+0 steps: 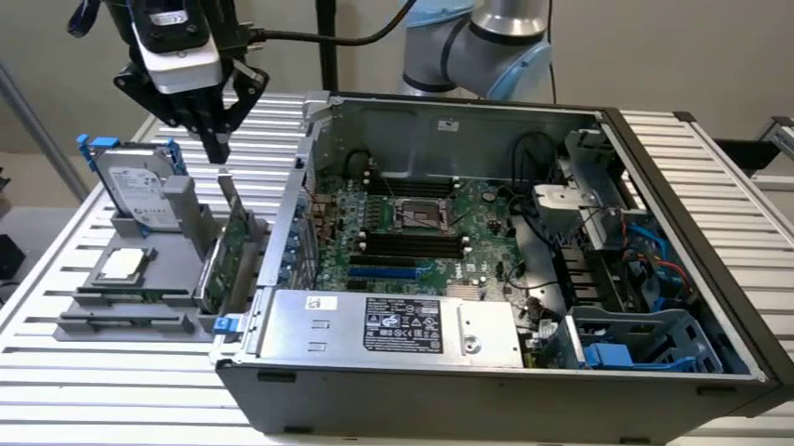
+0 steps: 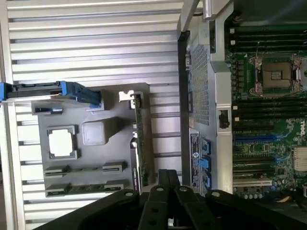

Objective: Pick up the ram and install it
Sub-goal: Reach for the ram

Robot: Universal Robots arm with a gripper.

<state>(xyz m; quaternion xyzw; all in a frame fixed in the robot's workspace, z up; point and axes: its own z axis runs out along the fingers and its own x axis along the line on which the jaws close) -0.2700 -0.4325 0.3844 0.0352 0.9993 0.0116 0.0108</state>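
Note:
The ram (image 1: 125,297) (image 2: 84,169) is a thin green stick lying edge-up in a slot of the grey holder (image 1: 87,325) (image 2: 110,124), just past the square processor (image 1: 125,265) (image 2: 62,143). A second similar strip (image 2: 81,188) sits in the parallel slot beside it. My gripper (image 1: 218,149) (image 2: 168,179) hangs above the holder, fingers pointing down, shut and holding nothing. It is over the tall green expansion card (image 1: 230,251) (image 2: 139,143), well above the ram. The motherboard's black memory slots (image 1: 403,243) (image 2: 268,108) lie inside the open computer case (image 1: 496,390).
A silver hard drive in a blue frame (image 1: 137,186) (image 2: 43,90) stands upright at the holder's far end. The case wall (image 1: 292,214) (image 2: 184,110) rises right beside the holder. The power supply (image 1: 397,325) and cables fill the case's near side. The slatted table (image 1: 112,390) surrounds everything.

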